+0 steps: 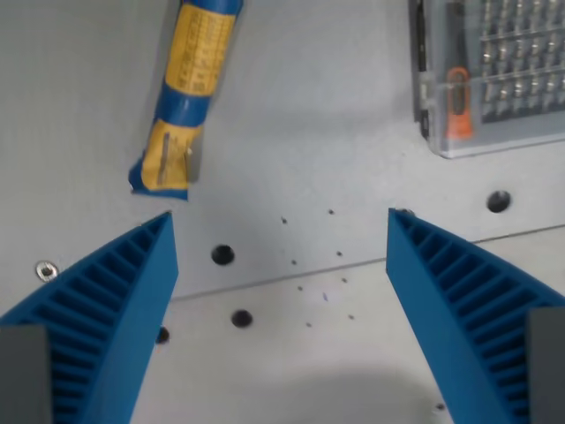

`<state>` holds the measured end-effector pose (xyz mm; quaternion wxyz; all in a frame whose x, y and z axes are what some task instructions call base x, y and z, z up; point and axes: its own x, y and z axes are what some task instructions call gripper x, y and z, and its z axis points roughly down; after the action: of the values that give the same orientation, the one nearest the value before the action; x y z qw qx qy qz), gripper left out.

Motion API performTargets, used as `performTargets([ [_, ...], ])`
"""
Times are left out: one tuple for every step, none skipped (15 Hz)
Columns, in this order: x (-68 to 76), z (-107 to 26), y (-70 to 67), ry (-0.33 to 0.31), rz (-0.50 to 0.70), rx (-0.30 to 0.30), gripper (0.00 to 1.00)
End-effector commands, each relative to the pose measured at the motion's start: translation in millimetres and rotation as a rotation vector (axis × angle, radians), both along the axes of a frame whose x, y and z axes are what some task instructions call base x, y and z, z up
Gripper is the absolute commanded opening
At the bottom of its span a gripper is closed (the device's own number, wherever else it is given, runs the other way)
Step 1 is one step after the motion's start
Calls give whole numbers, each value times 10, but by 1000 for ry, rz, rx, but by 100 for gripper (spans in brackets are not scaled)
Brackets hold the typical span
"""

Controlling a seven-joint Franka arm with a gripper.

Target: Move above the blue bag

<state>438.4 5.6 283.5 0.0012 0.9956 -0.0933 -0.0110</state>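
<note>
Overhead, looking down past a blue ribbed gripper (pixel 281 216), spread wide and empty, toward a rolled blue-and-yellow plastic bag (pixel 185 93) upper left, not yet centred.

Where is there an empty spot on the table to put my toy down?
The biggest bare patch lies between the blue bag and the clear plastic case, running down toward the open gripper. The table to the wrist view's left of the bag is bare too. The upper right is crowded by the case.

Glossy blue bag (pixel 187 97); ribbed matt plastic fingers (pixel 115 291); clear plastic case (pixel 494 75).
</note>
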Motion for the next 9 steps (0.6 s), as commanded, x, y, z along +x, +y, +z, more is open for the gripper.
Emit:
performTargets([
  [-2, -132, 81, -81, -149, -11, 100],
  [10, -179, 98, -82, -166, -11, 100],
  [23, -228, 114, -86, -183, -9, 100],
  [36, -277, 130, -89, -199, -6, 100],
  [49, -326, 146, -91, -211, -6, 100],
  [62, -376, 162, -94, -228, -6, 100],
  [76, -425, 178, -96, -244, -5, 100],
  [89, -474, 195, -96, -258, -4, 100],
  [103, -524, 212, -98, -268, -3, 100],
])
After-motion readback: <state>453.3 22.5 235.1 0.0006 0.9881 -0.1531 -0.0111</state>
